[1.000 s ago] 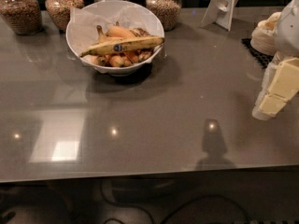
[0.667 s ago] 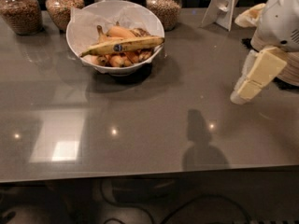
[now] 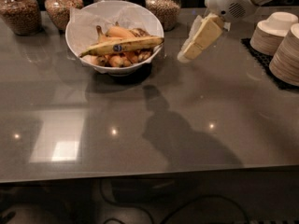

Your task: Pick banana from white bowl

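The banana (image 3: pixel 122 45) lies left-to-right across the bowl (image 3: pixel 117 69), left of the gripper (image 3: pixel 186 54), which holds nothing; how far open, I cannot tell.

- Grey glossy counter (image 3: pixel 140 143).
- Four glass jars (image 3: pixel 163 6) of brown grains along its back edge.
- Stacked cream bowls (image 3: pixel 275 31) on a black mat (image 3: pixel 265 68), right of the gripper (image 3: pixel 186 55) hanging above the counter.
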Robot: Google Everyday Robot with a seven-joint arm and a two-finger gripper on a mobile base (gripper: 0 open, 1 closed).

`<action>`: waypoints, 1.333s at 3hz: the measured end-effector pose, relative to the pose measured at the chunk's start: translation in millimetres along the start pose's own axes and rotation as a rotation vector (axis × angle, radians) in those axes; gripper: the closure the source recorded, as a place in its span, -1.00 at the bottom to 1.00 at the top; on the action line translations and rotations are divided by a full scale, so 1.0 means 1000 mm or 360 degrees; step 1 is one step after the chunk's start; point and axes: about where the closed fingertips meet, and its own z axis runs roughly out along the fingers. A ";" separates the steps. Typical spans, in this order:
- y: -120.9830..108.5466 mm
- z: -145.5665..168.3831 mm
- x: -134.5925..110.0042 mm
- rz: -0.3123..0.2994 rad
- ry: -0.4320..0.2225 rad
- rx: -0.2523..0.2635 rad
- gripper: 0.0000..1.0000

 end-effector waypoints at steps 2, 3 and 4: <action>0.000 0.005 -0.001 -0.0034 0.0014 -0.0014 -1.00; -0.013 0.032 -0.001 -0.0119 0.0028 -0.0054 -1.00; -0.031 0.072 -0.010 -0.0131 -0.0053 -0.0098 -1.00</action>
